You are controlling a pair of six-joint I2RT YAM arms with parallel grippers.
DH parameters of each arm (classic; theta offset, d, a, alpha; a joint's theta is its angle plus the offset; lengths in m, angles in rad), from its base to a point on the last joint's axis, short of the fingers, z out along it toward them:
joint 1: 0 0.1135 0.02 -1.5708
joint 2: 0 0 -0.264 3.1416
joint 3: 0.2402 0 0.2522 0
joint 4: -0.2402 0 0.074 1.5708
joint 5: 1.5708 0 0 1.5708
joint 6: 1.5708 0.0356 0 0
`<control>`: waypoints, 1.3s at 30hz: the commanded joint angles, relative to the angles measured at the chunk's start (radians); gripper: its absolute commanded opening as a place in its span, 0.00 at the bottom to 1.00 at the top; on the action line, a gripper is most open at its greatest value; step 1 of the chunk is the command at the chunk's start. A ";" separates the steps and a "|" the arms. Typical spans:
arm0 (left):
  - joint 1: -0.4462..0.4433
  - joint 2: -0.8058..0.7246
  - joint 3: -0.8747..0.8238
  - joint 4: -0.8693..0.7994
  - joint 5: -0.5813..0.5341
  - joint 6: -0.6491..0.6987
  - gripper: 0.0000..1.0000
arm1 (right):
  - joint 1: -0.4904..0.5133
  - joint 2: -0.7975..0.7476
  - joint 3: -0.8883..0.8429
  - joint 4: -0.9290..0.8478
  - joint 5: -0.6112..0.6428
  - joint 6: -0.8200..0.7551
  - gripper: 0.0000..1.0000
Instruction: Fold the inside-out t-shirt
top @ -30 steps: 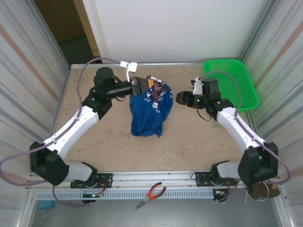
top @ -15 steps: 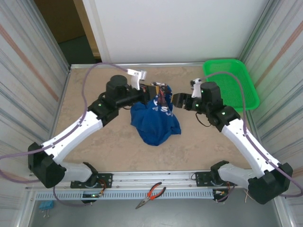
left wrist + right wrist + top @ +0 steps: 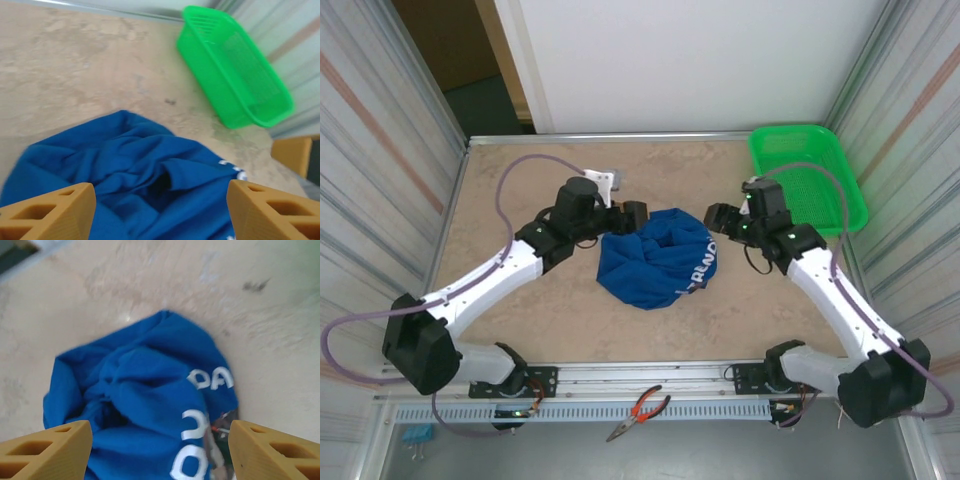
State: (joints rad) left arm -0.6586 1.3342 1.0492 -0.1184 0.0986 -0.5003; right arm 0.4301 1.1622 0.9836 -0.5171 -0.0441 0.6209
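Note:
The inside-out t-shirt [image 3: 658, 258] lies in a crumpled royal-blue heap at the middle of the table, white letters showing on its right side. My left gripper [image 3: 632, 215] hangs open at the heap's upper left edge. My right gripper [image 3: 717, 220] stands open at its upper right edge. In the left wrist view the t-shirt [image 3: 125, 165] spreads between and beyond the wide-apart fingertips [image 3: 50, 210], nothing pinched. In the right wrist view the t-shirt [image 3: 145, 405] with its white print lies below the open gripper [image 3: 160, 452], its fingers [image 3: 275, 450] clear of the cloth.
A green mesh basket [image 3: 808, 178] stands at the back right corner, also seen as the basket [image 3: 235, 75] from the left wrist. Metal walls close in the table on both sides. Pliers [image 3: 638, 410] lie on the rail below the front edge.
My left gripper has opened and let go of the t-shirt, which dropped from a hanging bundle into a wider heap on the table. The left gripper has come down beside it.

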 commanded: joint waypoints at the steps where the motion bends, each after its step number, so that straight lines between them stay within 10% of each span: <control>1: -0.003 0.040 -0.028 -0.087 -0.052 0.027 0.70 | 0.094 0.076 0.043 0.014 0.043 0.000 0.72; 12: -0.057 0.223 -0.068 -0.045 -0.071 -0.015 0.73 | 0.171 0.500 0.224 0.003 0.195 -0.127 0.65; 17: -0.063 0.247 -0.142 0.015 -0.054 -0.051 0.57 | 0.148 0.540 0.226 -0.004 0.174 -0.172 0.00; 21: -0.061 0.227 -0.178 0.046 -0.076 -0.048 0.02 | 0.068 0.421 0.223 0.010 0.085 -0.172 0.00; 33: 0.030 -0.189 -0.142 0.125 -0.161 0.037 0.00 | -0.249 0.078 0.466 0.176 -0.415 0.043 0.00; 34: 0.042 -0.221 -0.148 0.164 -0.133 0.047 0.02 | -0.249 0.061 0.478 0.205 -0.440 0.052 0.00; 37: 0.079 -0.291 -0.153 0.209 -0.068 0.051 0.61 | -0.249 0.026 0.455 0.312 -0.533 0.087 0.00; 39: 0.091 -0.319 -0.154 0.217 -0.047 0.050 0.73 | -0.245 0.025 0.435 0.346 -0.596 0.091 0.00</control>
State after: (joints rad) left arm -0.5850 1.0336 0.9092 0.0952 0.0296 -0.4740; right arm 0.1936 1.1976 1.4250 -0.2832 -0.5201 0.6655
